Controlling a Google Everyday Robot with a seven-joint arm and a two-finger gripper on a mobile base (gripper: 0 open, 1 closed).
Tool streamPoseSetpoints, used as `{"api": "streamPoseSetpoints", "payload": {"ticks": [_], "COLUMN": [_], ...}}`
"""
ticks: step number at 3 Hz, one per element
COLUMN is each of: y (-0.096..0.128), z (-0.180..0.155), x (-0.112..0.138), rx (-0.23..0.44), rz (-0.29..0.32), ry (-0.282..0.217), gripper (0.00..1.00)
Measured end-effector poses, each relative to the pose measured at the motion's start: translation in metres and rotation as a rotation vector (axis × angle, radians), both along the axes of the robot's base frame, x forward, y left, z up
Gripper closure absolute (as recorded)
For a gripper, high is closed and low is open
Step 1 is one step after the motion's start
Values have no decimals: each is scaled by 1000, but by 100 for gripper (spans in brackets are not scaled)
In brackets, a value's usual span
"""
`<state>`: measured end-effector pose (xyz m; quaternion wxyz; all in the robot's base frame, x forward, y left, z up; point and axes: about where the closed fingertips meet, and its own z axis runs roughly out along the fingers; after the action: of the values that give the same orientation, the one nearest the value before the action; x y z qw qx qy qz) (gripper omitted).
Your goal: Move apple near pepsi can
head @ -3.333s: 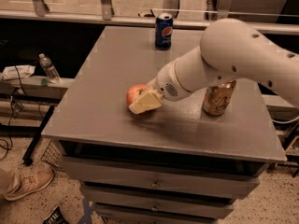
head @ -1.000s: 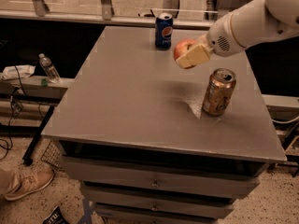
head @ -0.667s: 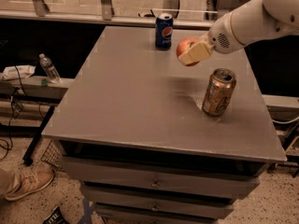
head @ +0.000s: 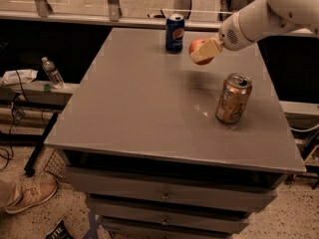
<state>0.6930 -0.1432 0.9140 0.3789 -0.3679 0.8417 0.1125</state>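
The apple is in the air above the far part of the desk, not touching its surface. It is held in the end effector, whose tan fingers are closed on the apple's near right side, and the red fruit shows above and below them. The pepsi can stands upright just to the left of the apple and a little farther, close to the far edge of the desk. There is a small gap between the two. The white arm comes in from the upper right corner. A gold can stands upright on the right side of the desk, nearer than the apple and well apart from it. Under the desk top there are drawers. On the left, beside the desk, a water bottle stands on a low shelf, and a shoe is on the floor at the near left.
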Motion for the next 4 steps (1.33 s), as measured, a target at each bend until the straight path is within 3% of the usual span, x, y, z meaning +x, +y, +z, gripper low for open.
{"api": "streamPoseSetpoints", "payload": {"ticks": [1, 4], "y": [6, 19], "z": [-10, -32], "x": [36, 88], "rx": [38, 139], "rz": [-13, -40], "ry": [3, 1], "gripper": [100, 100]}}
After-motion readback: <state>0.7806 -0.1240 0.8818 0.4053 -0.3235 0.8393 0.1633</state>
